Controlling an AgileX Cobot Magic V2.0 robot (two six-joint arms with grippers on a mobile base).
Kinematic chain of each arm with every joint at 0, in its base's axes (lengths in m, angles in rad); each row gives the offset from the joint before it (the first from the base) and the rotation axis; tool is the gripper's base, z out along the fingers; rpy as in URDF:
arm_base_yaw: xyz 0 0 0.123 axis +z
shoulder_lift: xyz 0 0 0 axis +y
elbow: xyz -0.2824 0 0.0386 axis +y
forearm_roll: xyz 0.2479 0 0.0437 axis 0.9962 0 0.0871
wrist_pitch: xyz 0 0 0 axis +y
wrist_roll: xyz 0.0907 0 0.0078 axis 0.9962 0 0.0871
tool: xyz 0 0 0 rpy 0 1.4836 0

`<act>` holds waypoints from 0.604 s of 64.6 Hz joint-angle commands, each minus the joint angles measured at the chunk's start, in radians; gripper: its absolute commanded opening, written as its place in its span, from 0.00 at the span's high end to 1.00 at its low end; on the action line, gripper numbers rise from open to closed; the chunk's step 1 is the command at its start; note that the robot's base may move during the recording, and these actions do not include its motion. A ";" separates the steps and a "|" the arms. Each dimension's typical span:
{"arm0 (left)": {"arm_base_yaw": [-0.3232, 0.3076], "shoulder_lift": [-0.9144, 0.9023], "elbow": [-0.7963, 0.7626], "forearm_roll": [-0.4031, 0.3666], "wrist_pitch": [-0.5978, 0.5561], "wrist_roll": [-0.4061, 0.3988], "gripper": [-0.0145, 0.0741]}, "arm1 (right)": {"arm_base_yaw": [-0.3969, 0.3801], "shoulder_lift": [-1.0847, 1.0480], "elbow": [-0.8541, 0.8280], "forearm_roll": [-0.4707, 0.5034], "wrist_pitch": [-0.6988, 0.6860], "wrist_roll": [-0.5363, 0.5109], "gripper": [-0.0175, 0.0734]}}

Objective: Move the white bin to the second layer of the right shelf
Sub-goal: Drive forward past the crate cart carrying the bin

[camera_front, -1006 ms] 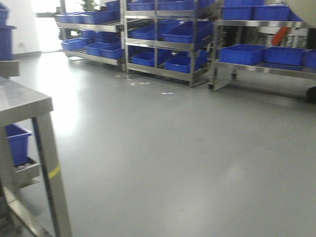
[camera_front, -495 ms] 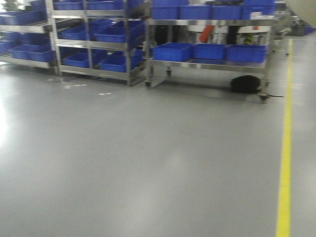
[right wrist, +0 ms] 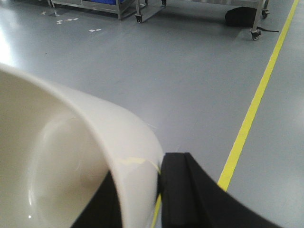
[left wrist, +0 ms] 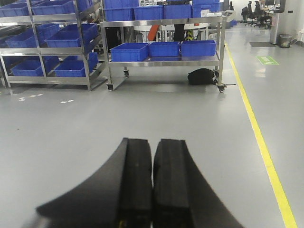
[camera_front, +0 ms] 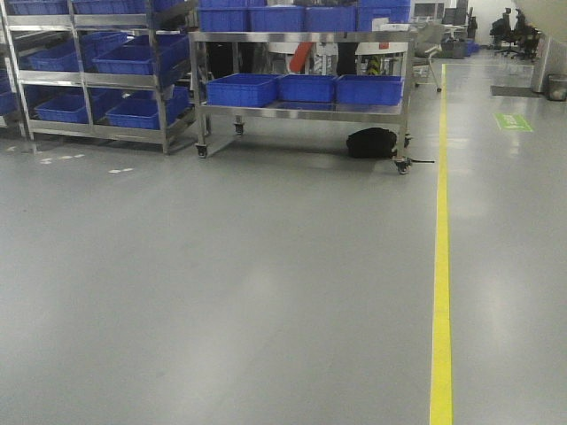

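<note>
Between the right end effector's (right wrist: 138, 178) jaws — the white bin's (right wrist: 71, 142) wall.

Left gripper (left wrist: 153, 142) closed; right gripper (right wrist: 142, 167) apparently clamped on white bin (right wrist: 61, 156).

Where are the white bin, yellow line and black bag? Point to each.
white bin (right wrist: 114, 133), right wrist view, rim.
yellow line (camera_front: 440, 266), front view, middle stretch.
black bag (camera_front: 370, 142), front view, its centre.
</note>
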 commanded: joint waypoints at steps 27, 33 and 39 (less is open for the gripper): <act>-0.004 -0.014 0.037 -0.005 -0.084 -0.004 0.74 | -0.006 0.008 -0.032 -0.006 -0.101 -0.002 0.75; -0.004 -0.014 0.037 -0.005 -0.084 -0.004 0.74 | -0.006 0.008 -0.032 -0.006 -0.101 -0.002 0.75; -0.004 -0.014 0.037 -0.005 -0.084 -0.004 0.74 | -0.006 0.008 -0.032 -0.006 -0.101 -0.002 0.75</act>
